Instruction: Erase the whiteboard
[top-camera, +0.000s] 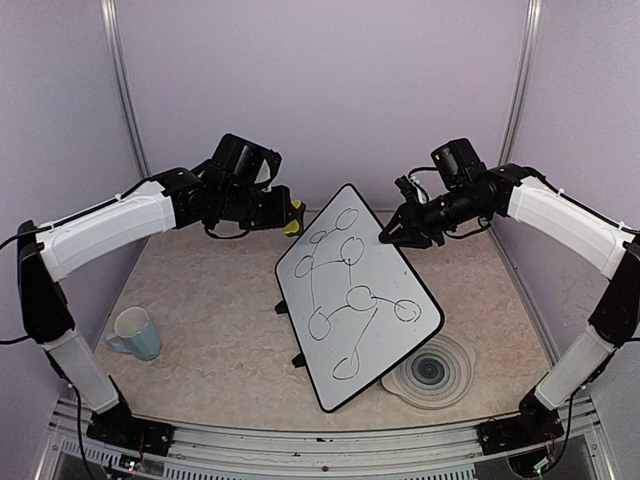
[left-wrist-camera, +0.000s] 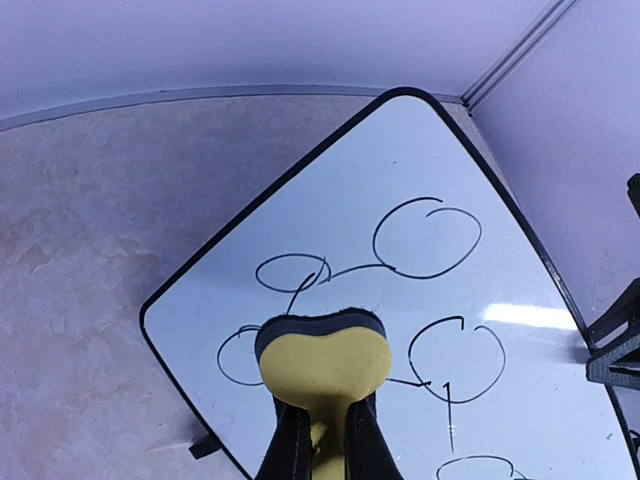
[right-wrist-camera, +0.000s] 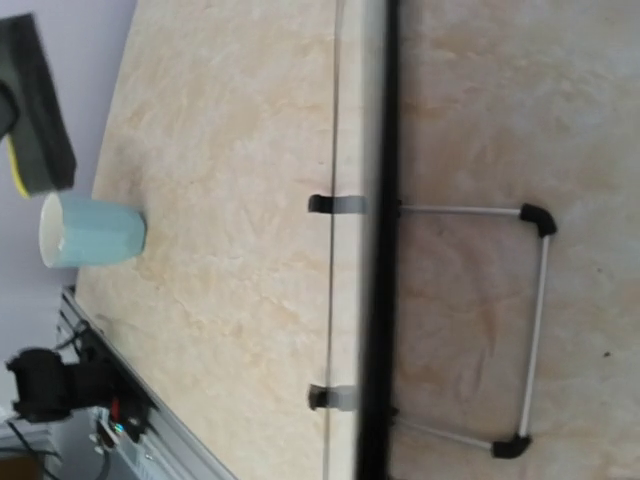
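The whiteboard (top-camera: 375, 330) lies tilted at the table's centre, covered with black marker loops and lines. My left gripper (top-camera: 283, 216) is shut on a yellow eraser with a dark felt face (top-camera: 292, 218), just off the board's far left corner. In the left wrist view the eraser (left-wrist-camera: 325, 365) hangs over the drawn loops on the whiteboard (left-wrist-camera: 420, 170), pinched by the gripper (left-wrist-camera: 325, 440). My right gripper (top-camera: 388, 236) closes on the board's far right edge. The right wrist view sees the whiteboard (right-wrist-camera: 378, 200) edge-on; its own fingers do not show.
A light blue mug (top-camera: 135, 333) stands at the near left. A round grey ringed plate (top-camera: 440, 372) lies partly under the board's near right corner. A wire stand (right-wrist-camera: 535, 320) sits behind the board. Enclosure walls close in on both sides.
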